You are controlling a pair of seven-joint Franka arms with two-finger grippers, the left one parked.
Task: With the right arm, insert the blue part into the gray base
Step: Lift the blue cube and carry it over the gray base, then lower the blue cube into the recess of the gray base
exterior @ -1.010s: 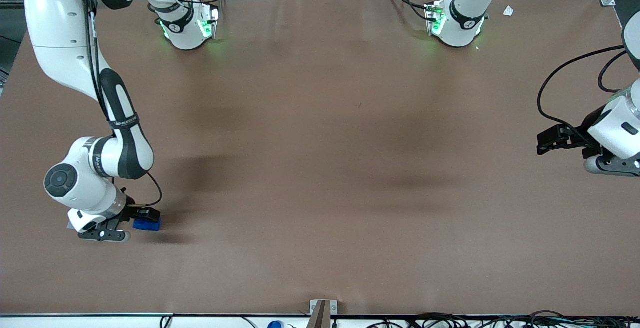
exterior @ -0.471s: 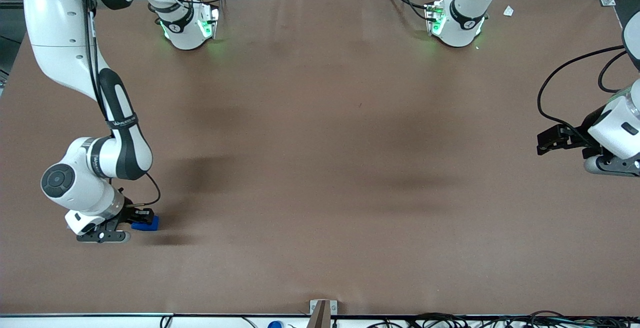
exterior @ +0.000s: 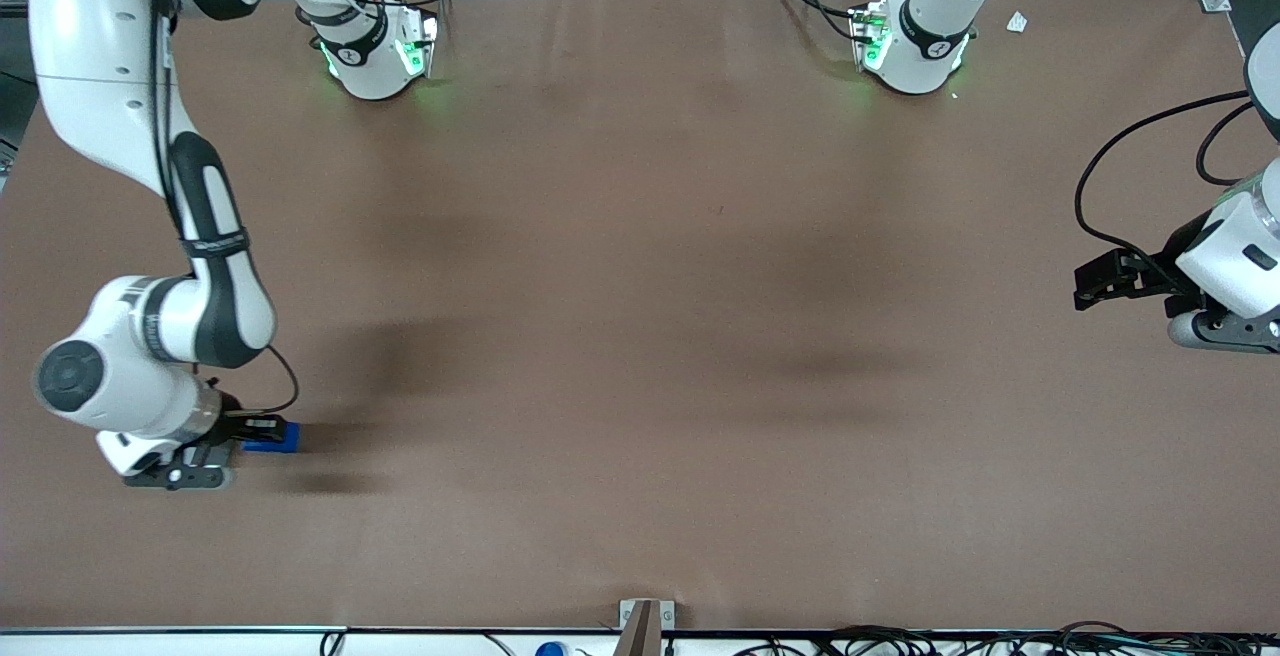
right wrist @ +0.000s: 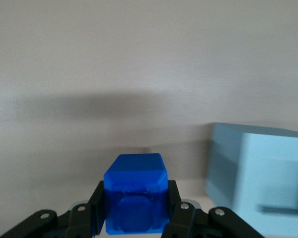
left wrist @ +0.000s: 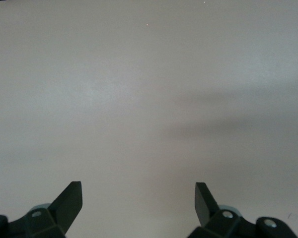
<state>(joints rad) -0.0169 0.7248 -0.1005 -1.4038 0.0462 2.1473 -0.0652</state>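
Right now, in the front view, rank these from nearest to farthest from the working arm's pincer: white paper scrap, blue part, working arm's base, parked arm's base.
1. blue part: in the pincer, shut on it.
2. working arm's base: farther from the camera, same end.
3. parked arm's base: toward the parked arm's end.
4. white paper scrap: farther toward that end.

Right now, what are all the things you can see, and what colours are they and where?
blue part: one, bright blue, held between the gripper's fingers above the table, at the working arm's end.
gray base: one, pale gray-blue, on the table beside the blue part; seen only from the right wrist view.
table: one, brown, under everything.
right arm: one, white with black panels, reaching toward the front camera.
gripper: one, black, shut on the blue part.
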